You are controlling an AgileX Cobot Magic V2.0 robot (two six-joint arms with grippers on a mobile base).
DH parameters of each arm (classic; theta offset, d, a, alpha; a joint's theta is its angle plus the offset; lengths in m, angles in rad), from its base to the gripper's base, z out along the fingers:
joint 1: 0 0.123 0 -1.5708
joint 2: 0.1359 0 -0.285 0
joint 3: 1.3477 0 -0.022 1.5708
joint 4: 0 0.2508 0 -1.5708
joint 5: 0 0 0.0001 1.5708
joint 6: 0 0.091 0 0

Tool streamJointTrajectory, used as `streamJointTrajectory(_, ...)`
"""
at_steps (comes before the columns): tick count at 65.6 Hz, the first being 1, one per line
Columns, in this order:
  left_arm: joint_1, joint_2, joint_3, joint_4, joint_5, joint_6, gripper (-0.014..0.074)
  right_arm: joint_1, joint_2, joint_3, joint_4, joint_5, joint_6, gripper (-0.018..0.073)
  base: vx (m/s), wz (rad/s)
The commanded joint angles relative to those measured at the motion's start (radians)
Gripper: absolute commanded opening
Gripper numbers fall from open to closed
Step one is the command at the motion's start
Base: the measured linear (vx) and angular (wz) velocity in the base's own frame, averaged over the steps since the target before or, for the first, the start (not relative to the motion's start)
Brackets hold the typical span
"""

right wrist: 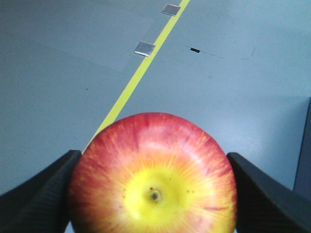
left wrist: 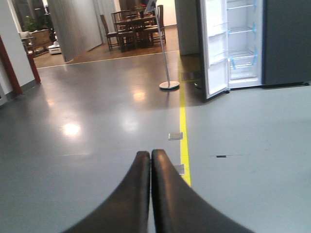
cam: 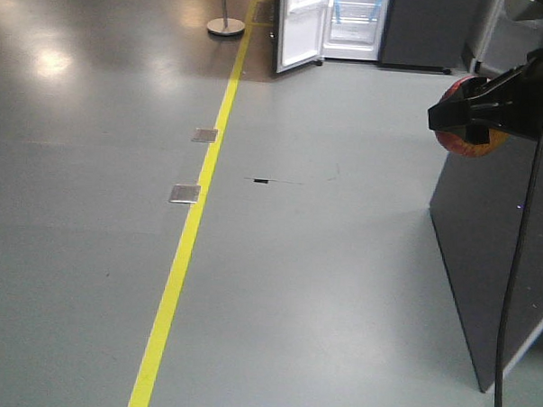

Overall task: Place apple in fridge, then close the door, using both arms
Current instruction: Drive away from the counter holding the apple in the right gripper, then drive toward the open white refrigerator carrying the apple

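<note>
The red and yellow apple (right wrist: pixel 153 177) fills the right wrist view, clamped between the two black fingers of my right gripper (right wrist: pixel 153 194). From the front view the apple (cam: pixel 472 144) hangs in the right gripper (cam: pixel 469 117) at the upper right, above the floor. The fridge (cam: pixel 351 22) stands far off at the top, its door (cam: pixel 300 29) swung open to the left, showing the white interior with blue tape marks. In the left wrist view the fridge (left wrist: pixel 243 43) and door (left wrist: pixel 215 48) are at the upper right. My left gripper (left wrist: pixel 150 155) is shut, empty, fingers pressed together.
A yellow floor line (cam: pixel 194 218) runs from the near floor toward the fridge, with two metal floor plates (cam: pixel 184 193) beside it. A dark grey cabinet (cam: pixel 490 258) stands close at the right. A round-based stand (left wrist: pixel 169 85) is left of the fridge; table and chairs (left wrist: pixel 133 29) are farther back.
</note>
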Motion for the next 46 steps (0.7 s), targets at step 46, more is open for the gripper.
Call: streamJointTrajectory(46,0.0,-0.016,0.015,-0.004,-0.069,-0.002,-0.0008,-0.006,-0.035,-0.03,0.027,-0.059,-0.011,0.0115,0.18,0.09)
